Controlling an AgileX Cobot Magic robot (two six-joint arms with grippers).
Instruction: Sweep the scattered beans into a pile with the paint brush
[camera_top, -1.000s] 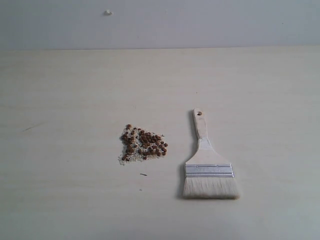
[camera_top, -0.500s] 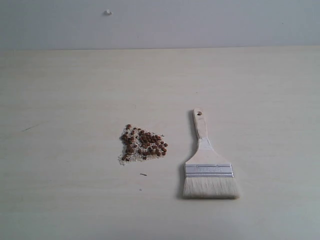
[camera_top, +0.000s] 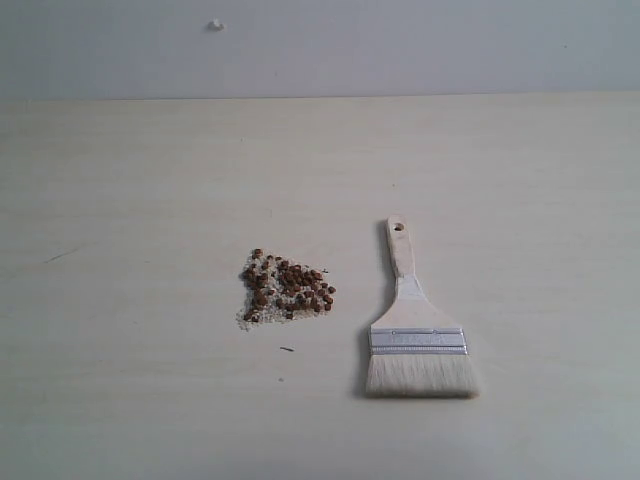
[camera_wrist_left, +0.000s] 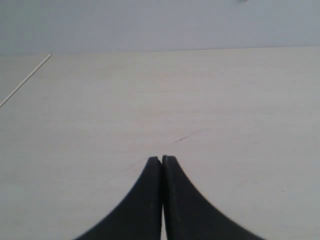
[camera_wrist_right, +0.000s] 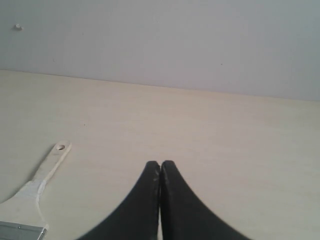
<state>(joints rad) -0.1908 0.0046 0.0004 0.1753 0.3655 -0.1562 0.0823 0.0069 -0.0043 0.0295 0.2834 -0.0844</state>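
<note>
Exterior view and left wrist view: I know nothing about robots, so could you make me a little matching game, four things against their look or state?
Things:
1 beans
2 paint brush
3 left gripper
4 table

Descriptions:
A shut, holding nothing
B lying flat, handle pointing away from the exterior camera
C reddish-brown, in a loose cluster
D pale, wood-grained

Pairs: 1-C; 2-B; 3-A; 4-D

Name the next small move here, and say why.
Probably open the right tool: it is shut and empty, while the brush it needs lies untouched on the table beside the beans.
</note>
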